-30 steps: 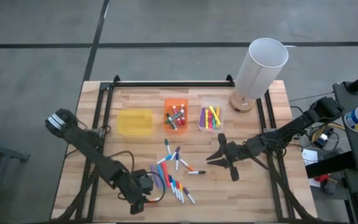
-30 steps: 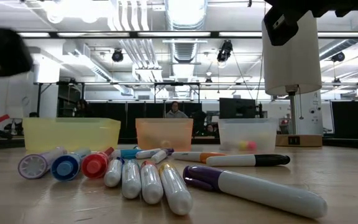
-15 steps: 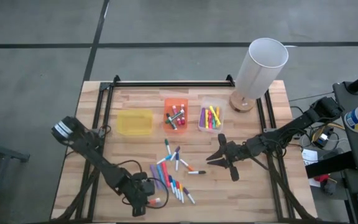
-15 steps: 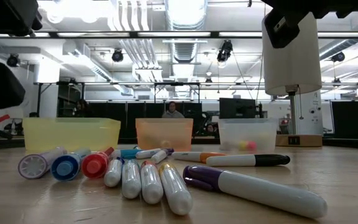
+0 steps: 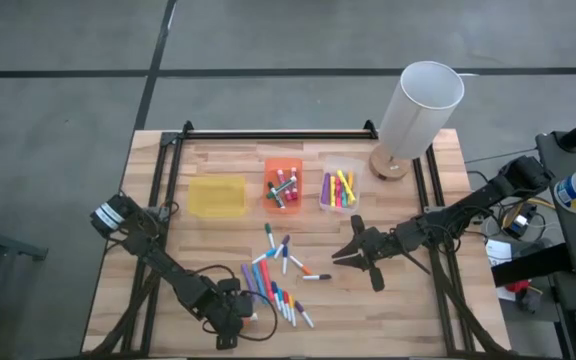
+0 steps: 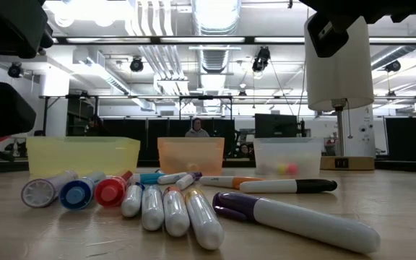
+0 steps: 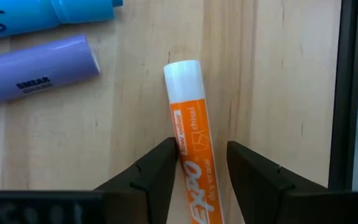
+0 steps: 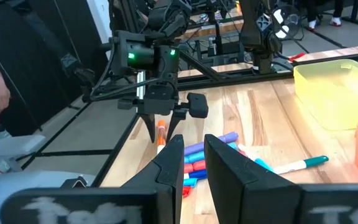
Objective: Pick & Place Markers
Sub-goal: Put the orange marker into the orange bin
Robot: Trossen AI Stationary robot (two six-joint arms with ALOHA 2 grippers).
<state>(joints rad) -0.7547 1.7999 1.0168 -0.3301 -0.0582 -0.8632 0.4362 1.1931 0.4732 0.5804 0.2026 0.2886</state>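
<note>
Straddling an orange marker (image 7: pixel 191 149) at the near-left edge of the loose marker pile (image 5: pixel 278 275), left gripper (image 5: pixel 230 318) has fingers (image 7: pixel 151 174) spread down either side of the barrel, not clamped. Pile is the landmark: yellow bin (image 5: pixel 216 196), orange bin (image 5: pixel 283 184) and clear bin (image 5: pixel 339 188) sit behind it, the last two holding markers. Right gripper (image 5: pixel 350 247) hovers just right of the pile, fingers near-closed, empty.

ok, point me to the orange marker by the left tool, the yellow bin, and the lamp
orange marker (image 7: pixel 193 149), left wrist view, on its orange barrel.
yellow bin (image 5: pixel 216 197), high view, on its floor.
lamp (image 5: pixel 418 112), high view, on the white shade's side.
</note>
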